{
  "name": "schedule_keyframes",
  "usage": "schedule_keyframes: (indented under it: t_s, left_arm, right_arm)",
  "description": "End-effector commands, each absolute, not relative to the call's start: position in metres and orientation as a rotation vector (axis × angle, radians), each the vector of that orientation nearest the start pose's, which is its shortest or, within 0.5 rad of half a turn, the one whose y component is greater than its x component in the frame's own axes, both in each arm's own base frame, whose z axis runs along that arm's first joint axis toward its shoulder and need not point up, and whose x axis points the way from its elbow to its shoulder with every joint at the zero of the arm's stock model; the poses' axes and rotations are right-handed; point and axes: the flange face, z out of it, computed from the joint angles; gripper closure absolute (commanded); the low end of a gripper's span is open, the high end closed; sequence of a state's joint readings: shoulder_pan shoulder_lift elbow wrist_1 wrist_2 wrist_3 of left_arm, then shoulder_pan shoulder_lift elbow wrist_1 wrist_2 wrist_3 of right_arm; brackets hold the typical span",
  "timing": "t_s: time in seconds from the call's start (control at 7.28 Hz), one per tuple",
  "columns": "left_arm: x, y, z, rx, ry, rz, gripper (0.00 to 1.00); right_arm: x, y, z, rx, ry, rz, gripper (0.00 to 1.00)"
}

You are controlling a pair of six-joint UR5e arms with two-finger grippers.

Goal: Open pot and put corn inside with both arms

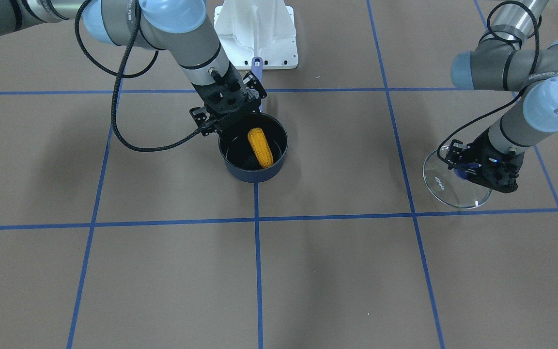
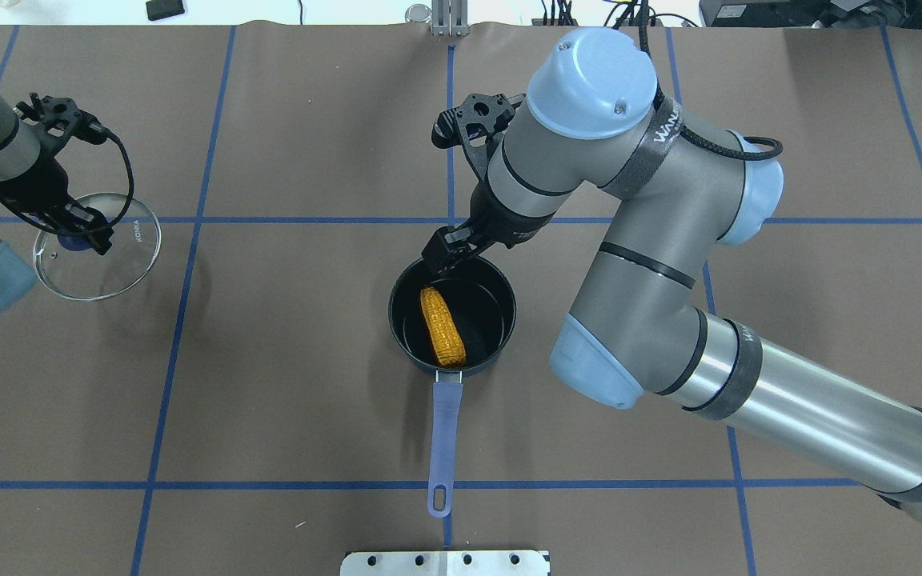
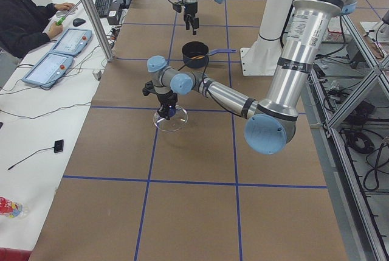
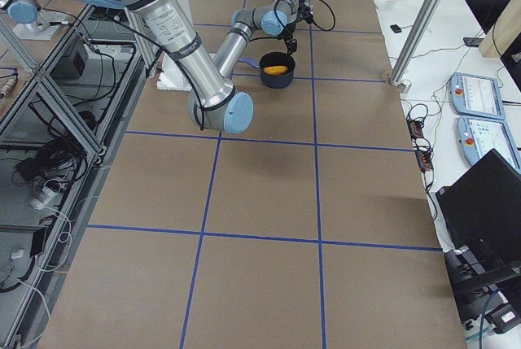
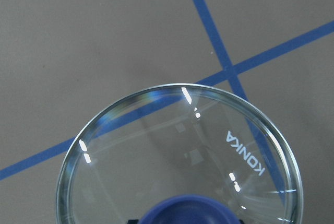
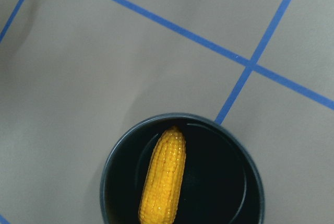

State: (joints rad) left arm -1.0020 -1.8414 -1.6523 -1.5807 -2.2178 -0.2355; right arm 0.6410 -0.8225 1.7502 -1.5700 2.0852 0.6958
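Though I cannot tell how wide my right gripper (image 2: pixel 446 253) stands over the far rim of one pot (image 2: pixel 487 308), one corn (image 2: pixel 442 326) lies inside; my left gripper (image 2: pixel 77 236) clamps one lid (image 2: pixel 129 258), well apart across the table (image 2: pixel 285 360).

The right arm (image 2: pixel 653 264) and left arm (image 1: pixel 514 127) are grey tubes joined by rounded light-blue caps (image 2: pixel 593 72) dotted with small screws (image 2: pixel 615 102), with black braided cables (image 1: pixel 114 109), black straps (image 2: pixel 657 132) lettered in white, and black wrist fittings.

The lid (image 5: pixel 156 151) is glossy clear glass, the pot (image 2: pixel 489 308) smooth inside, the table cover (image 1: pixel 356 271) matt paper
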Motion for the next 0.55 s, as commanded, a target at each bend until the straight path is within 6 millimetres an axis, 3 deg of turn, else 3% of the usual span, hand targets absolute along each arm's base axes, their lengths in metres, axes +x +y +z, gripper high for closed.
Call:
schedule_keyframes:
  t_s: [0.0,0.41]
  left_arm:
    - [0.272,-0.547,0.495,0.029,0.796,0.444,0.46]
    - [0.283,-0.543,0.501,0.012,0.805,0.459,0.45]
  right_arm:
    - [-0.47,-0.462,0.137,0.278,-0.988,-0.444,0.0]
    - [-0.47,-0.462,0.144,0.271,-0.981,-0.443,0.0]
